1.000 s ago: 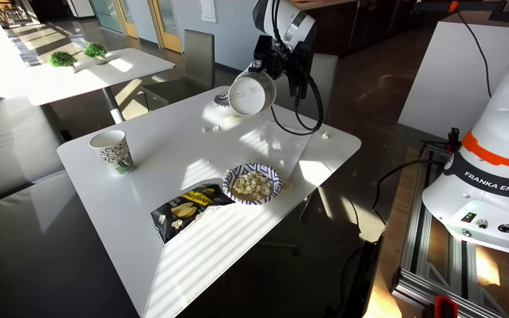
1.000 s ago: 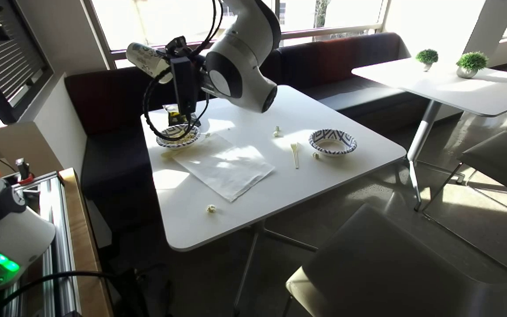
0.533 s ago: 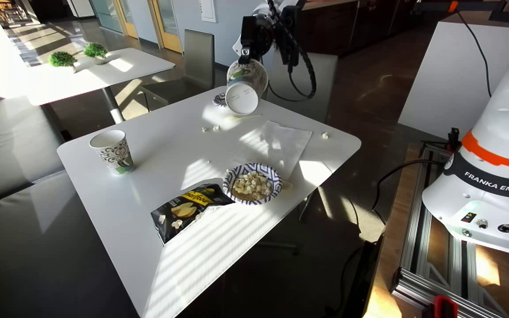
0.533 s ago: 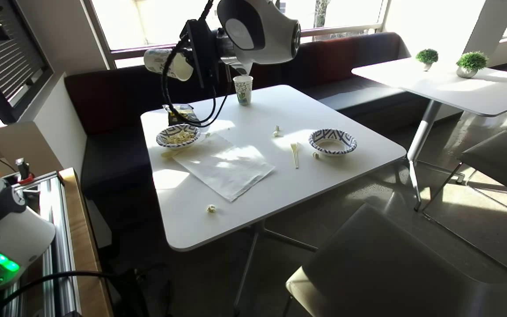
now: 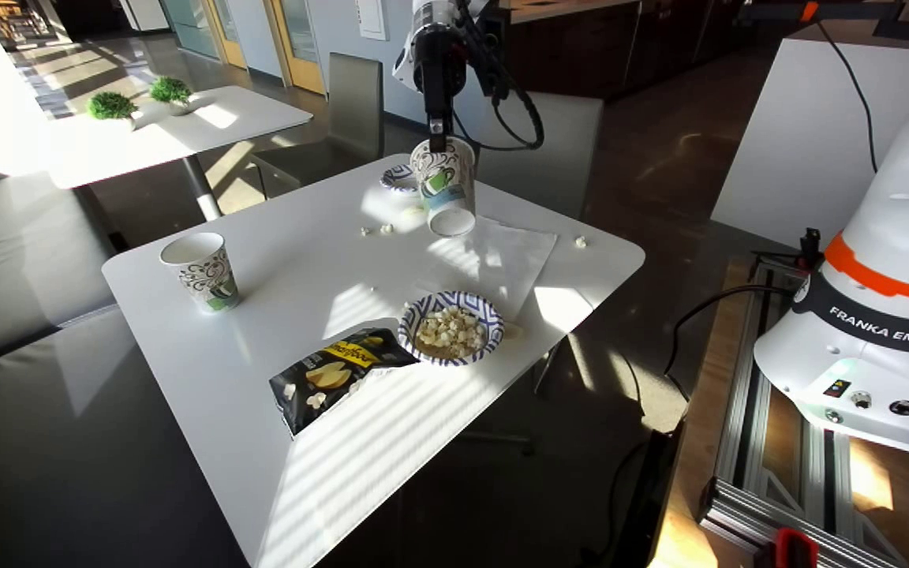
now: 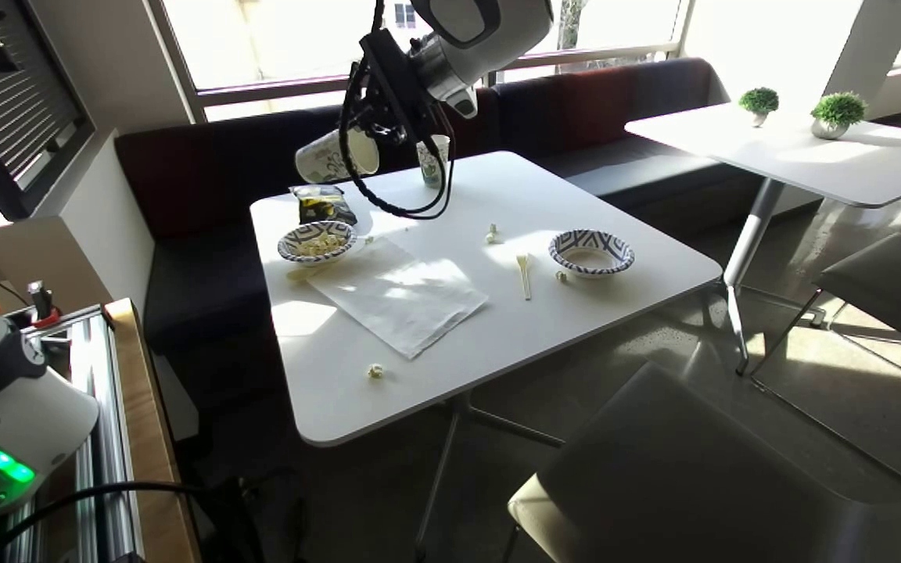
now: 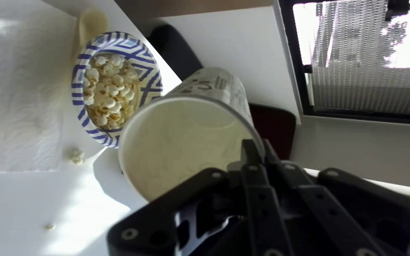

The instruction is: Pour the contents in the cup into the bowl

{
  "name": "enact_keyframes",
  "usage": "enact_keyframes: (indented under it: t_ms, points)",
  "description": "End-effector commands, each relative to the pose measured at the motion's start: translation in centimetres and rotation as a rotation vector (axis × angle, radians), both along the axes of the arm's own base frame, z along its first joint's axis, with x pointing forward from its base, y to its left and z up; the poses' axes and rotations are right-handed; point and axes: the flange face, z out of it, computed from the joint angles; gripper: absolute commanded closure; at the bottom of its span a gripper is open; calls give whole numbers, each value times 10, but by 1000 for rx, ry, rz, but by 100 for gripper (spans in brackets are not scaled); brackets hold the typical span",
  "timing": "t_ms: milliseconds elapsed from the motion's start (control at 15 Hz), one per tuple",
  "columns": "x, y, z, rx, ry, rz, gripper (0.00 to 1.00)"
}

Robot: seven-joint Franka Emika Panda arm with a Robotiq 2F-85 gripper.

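My gripper (image 5: 438, 136) is shut on the rim of the cup (image 5: 445, 185), which also shows in an exterior view (image 6: 331, 159). In the wrist view the fingertips (image 7: 260, 149) pinch the rim of the cup (image 7: 180, 145), one inside and one outside. The cup is strongly tilted above the table, mouth higher than base; I see nothing inside it. A blue-and-white patterned bowl (image 5: 493, 317) holds popcorn and shows in the wrist view (image 7: 150, 76). A similar bowl (image 6: 615, 262) stands at another table edge; it looks empty.
A similar cup (image 5: 200, 272) stands upright on the white table (image 5: 289, 260). A black snack bag (image 5: 340, 367) lies beside the popcorn bowl. A napkin (image 6: 411, 293), a spoon (image 6: 525, 276) and loose popcorn (image 6: 375, 371) lie on the table.
The cup has turned in my gripper's hold from mouth-down tilt to base lower than mouth. Seen from outside, the gripper has shifted sideways. The bowls, bag and standing cup have not moved.
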Motion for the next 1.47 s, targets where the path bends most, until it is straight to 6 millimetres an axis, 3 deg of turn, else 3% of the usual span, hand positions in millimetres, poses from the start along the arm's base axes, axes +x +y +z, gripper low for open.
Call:
enact_keyframes:
  t_ms: [0,133,200,533,733,1067,1400]
  points:
    - [10,4,4,-160,-67,103,99]
    - [10,5,10,-235,-119,161,99]
    - [9,3,4,-167,-72,112,96]
    - [11,5,11,-215,-102,148,99]
    - [21,5,22,-403,-218,120,99]
    - [33,25,32,-558,-412,104,99]
    - [45,48,15,-656,-591,72,99]
